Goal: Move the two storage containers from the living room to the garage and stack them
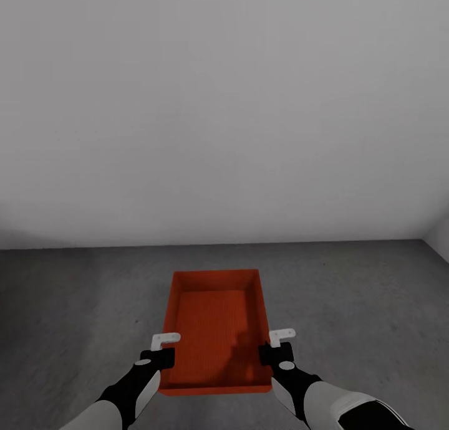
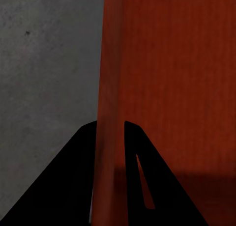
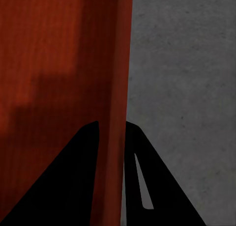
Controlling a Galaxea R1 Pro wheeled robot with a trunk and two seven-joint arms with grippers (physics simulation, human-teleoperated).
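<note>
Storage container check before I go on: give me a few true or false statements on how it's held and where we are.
1. Both grippers clamp the storage container by its long side walls. True: the left gripper straddles one wall, the right gripper the opposite one.
2. The container holds a smaller box. False: it is empty, its flat bottom bare.
3. The floor below is grey concrete. True.
4. A second orange-red container already sits on the floor ahead. False: ahead lie bare floor and a white wall.
5. In the left wrist view, a finger sits inside the wall. True.
</note>
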